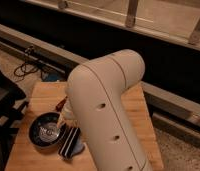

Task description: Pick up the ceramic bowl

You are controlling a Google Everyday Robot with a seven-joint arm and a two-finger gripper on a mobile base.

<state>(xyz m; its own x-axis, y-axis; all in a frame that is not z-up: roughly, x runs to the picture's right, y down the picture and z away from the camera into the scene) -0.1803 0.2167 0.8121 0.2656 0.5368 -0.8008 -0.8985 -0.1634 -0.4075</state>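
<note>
One pincer (62, 121), pale and largely hidden behind the robot's bulky cream arm (105, 110), hangs at the right edge of the ceramic bowl (46, 134); whether it is spread or pressed together cannot be told from this angle. The bowl, dark-rimmed with a pale swirled centre, sits on the front left part of the wooden counter (138, 107). Just beside the bowl's right rim lies a dark ribbed object (69, 142), partly over something bluish. A small red item (60, 104) shows behind the bowl, close to the arm. Black cables (28, 67) trail across the floor beyond the counter, below a long dark ledge (53, 35).
</note>
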